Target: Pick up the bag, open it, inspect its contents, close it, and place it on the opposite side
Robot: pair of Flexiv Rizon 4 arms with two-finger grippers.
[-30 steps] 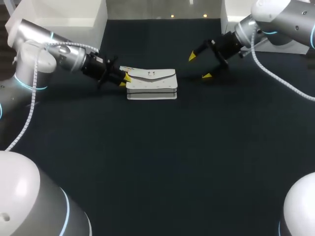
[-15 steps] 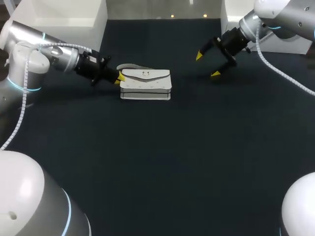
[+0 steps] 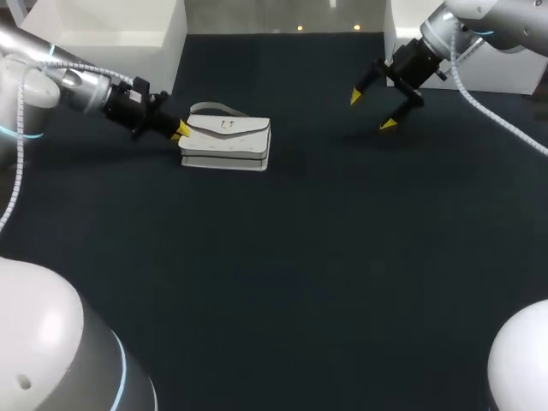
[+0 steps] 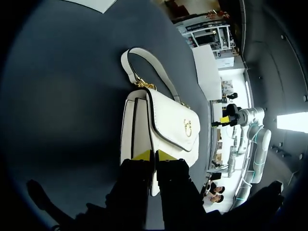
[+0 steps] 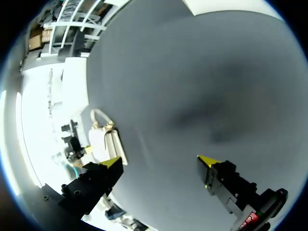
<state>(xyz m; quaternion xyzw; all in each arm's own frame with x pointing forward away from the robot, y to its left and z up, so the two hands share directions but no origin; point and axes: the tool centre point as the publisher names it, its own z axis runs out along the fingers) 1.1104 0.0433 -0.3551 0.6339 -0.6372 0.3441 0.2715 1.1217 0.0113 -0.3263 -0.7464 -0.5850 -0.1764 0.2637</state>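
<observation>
Left hand [image 3: 181, 130] [image 4: 154, 155]: fingers pressed almost together, pinching the near end edge of the bag; the yellow tips sit on that end with only a thin slit between them.
Left arm: comes in from the left side, low over the tabletop, and points toward the middle.
Right hand [image 3: 372, 111] [image 5: 160, 161]: fingers spread wide, nothing between them; it hangs above the far right part of the tabletop, with the tips angled down toward the surface.
Task item: white handbag [image 3: 227, 141] [image 4: 168, 120] [image 5: 108, 142], rectangular and leather-look, with a black-trimmed front flap.
Item position: lies flat on the tabletop in its far left part, flap side up, well apart from the right hand.
Item state: the flap is folded down over the body.
Clasp: small gold clasp [image 4: 186, 127] at the middle of the flap's lower edge.
Handle: short curved white handle [image 3: 210, 108] [image 4: 139, 62], joined by gold rings; in the left wrist view it lies ahead of the hand, past the bag's far end.
Surface: dark matte tabletop [image 3: 300, 257], bare between the bag and the right hand.
Right wrist view: the bag shows small, beside the finger on the bag's side, with the left hand at its end.
</observation>
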